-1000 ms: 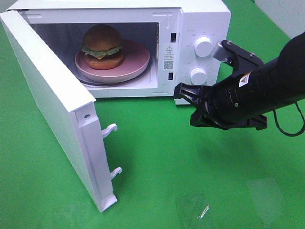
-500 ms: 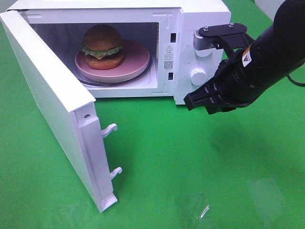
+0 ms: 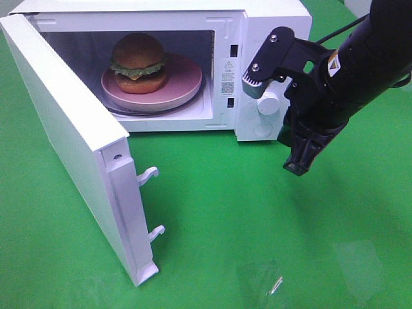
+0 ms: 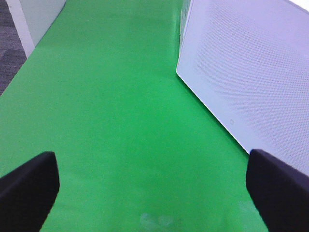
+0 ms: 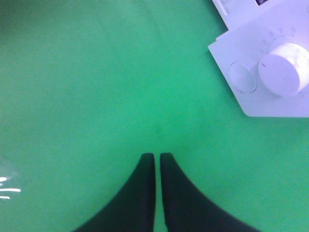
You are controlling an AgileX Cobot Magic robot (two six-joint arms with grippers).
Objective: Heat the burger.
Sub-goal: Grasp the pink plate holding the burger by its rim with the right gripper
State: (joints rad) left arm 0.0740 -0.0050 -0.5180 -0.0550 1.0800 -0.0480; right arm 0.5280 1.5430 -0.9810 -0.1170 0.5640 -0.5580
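Note:
The burger [image 3: 138,61] sits on a pink plate [image 3: 185,80] inside the open white microwave [image 3: 270,19]. The microwave's door [image 3: 64,122] is swung wide toward the front left. My right gripper [image 3: 300,165] hangs over the green cloth just in front of the control panel, fingers pointing down. In the right wrist view the right gripper [image 5: 157,155] is shut, with only a thin slit and nothing between its fingers. My left gripper [image 4: 152,159] is open and empty, low over the cloth beside the door's outer face [image 4: 251,72]. It does not show in the exterior view.
The control panel carries a white knob [image 5: 284,67] and a round button [image 5: 242,77]; the lower knob [image 3: 269,102] shows beside my right arm. Two latch hooks [image 3: 149,174] jut from the door's edge. Green cloth [image 3: 225,212] covers the table in front.
My right arm has swung toward the control panel. Its gripper has turned from pointing left to pointing down. Burger, plate and door have not moved.

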